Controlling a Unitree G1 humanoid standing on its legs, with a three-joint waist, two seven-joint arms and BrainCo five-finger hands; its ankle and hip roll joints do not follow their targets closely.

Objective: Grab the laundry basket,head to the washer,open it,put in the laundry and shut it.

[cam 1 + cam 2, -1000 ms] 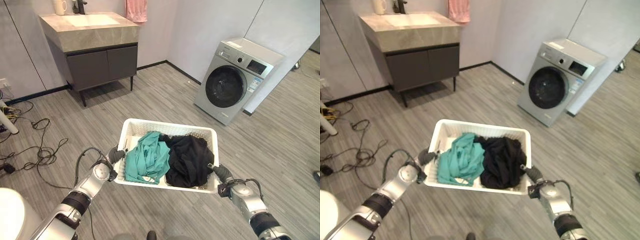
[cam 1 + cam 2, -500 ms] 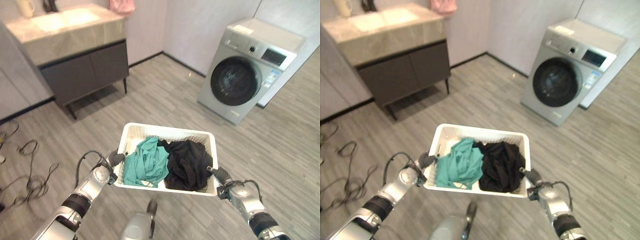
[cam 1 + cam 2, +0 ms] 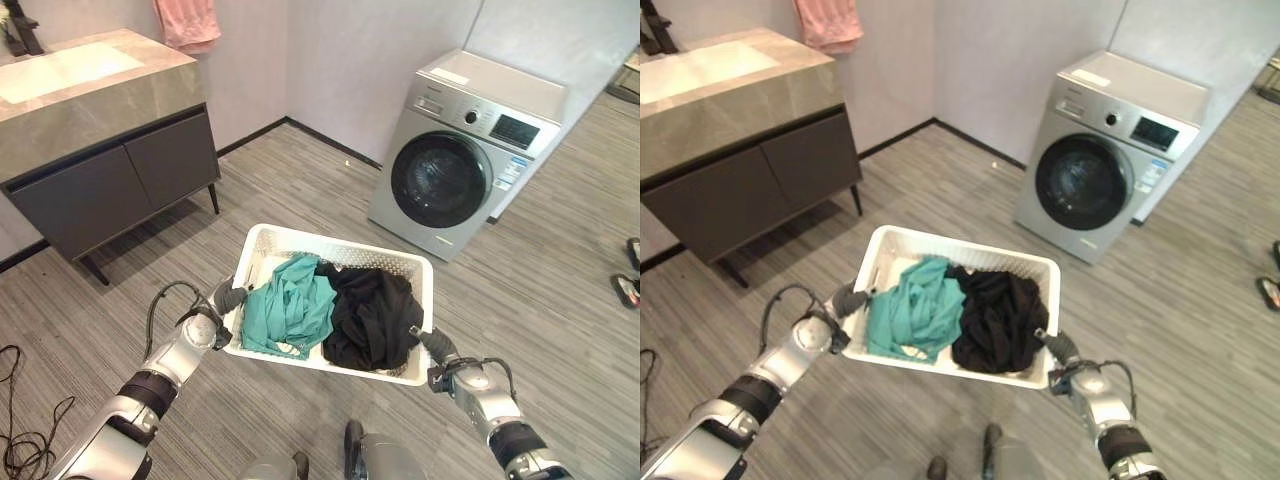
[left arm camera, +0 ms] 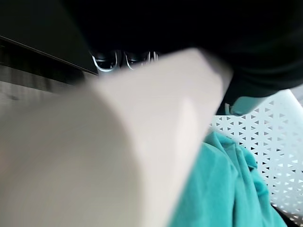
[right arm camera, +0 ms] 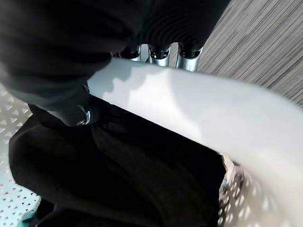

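Overhead, in the eye views, a white laundry basket [image 3: 262, 247] was held above the grey plank floor [image 3: 300, 180] by the left hand [image 3: 224, 299] at its nine o'clock rim and the right hand [image 3: 436, 347] at its four o'clock corner. A teal garment [image 3: 290, 305] and a black garment [image 3: 372, 315] lay inside. The washer [image 3: 462, 150] stood at one o'clock, door closed; a vanity cabinet [image 3: 100, 150] at ten o'clock. In the left wrist view, fingers [image 4: 106, 60] were curled over the rim. In the right wrist view, fingers [image 5: 161, 54] were hooked round it likewise.
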